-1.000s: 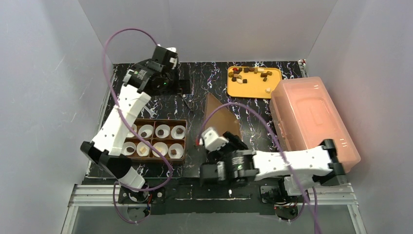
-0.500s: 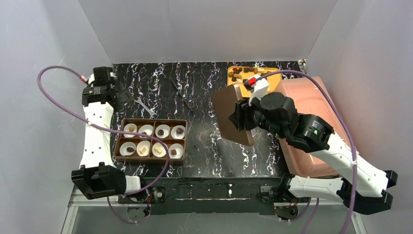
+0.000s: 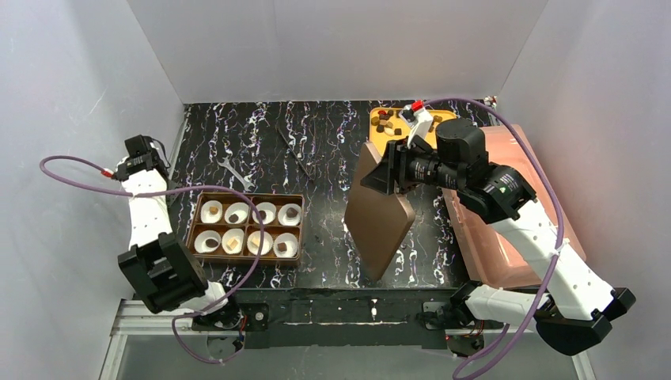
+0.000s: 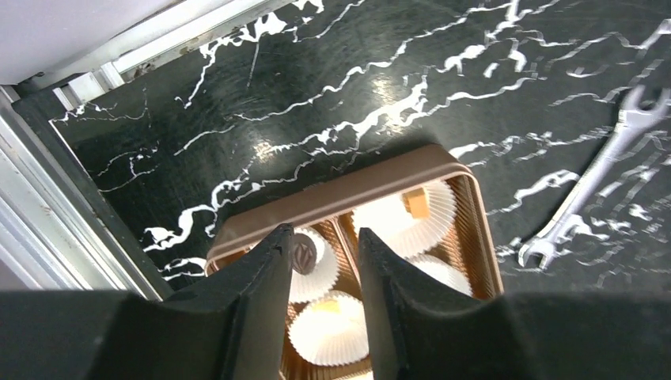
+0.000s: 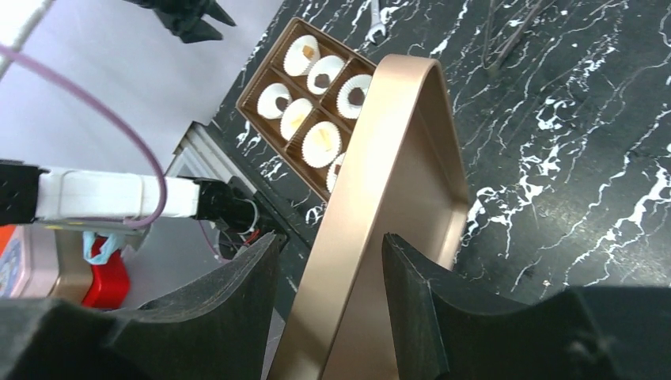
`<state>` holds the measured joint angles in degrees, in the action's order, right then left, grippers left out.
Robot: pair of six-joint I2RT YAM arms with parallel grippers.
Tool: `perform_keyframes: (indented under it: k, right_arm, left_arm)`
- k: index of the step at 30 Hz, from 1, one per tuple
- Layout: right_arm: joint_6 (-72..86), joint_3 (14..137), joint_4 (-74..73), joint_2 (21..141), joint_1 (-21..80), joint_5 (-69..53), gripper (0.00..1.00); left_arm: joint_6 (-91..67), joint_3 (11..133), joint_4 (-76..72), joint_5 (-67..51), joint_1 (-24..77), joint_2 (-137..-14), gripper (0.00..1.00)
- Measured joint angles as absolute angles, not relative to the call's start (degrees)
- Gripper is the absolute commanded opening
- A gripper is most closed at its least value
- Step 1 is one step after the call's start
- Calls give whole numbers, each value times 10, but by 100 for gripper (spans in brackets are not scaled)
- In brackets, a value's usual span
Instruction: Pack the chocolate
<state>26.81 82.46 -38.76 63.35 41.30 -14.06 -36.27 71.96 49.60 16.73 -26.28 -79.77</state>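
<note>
Chocolate chunks [image 3: 383,125] lie on a yellow tray [image 3: 377,142] at the back, partly hidden by my right arm. More chocolate [image 3: 291,212] sits in white paper cups in the brown box [image 3: 245,195]. My right gripper [image 3: 389,170] is shut on the copper-brown lid [image 3: 381,218], which hangs tilted on edge right of the box. In the right wrist view the lid [image 5: 388,174] runs between that gripper's [image 5: 331,237] fingers. My left gripper [image 3: 139,153] hovers left of the box, empty. In its wrist view the gripper [image 4: 324,231] stands open above the box [image 4: 475,229], with a tan chunk [image 4: 413,202] in a cup.
A pink plastic container [image 3: 518,237] lies at the right under my right arm. A wrench [image 3: 236,172] and a thin metal tool [image 3: 294,162] rest behind the box. White walls close in the left, back and right sides.
My left arm drew back from the far left corner towards the box's left end, and its jaws narrowed. My right arm swung the lid nearer.
</note>
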Motion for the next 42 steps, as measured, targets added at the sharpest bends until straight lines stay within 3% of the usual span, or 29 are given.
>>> perform_keyframes:
  k: [6, 12, 21, 28, 37, 39, 42]
  right_arm:
    - [280, 825, -379, 620, 408, -168, 1]
    - [287, 823, -369, 604, 406, -178, 1]
    - [301, 823, -360, 605, 391, -159, 1]
    - [341, 824, -340, 638, 333, -147, 1]
    - [371, 909, -335, 700, 305, -124, 1]
    - [374, 933, -332, 709, 304, -121, 1]
    - [383, 956, -326, 719, 304, -121, 1]
  left_arm:
    - [-371, 687, 452, 168, -274, -867, 15]
    - [-383, 632, 418, 150, -274, -908, 8]
    - [-440, 549, 384, 129, -269, -871, 3]
    - [-509, 498, 382, 126, -183, -806, 2]
    - [-637, 446, 391, 128, 7, -744, 1]
    - [-652, 445, 397, 125, 34, -739, 5]
    - [-646, 453, 415, 128, 44, -728, 20]
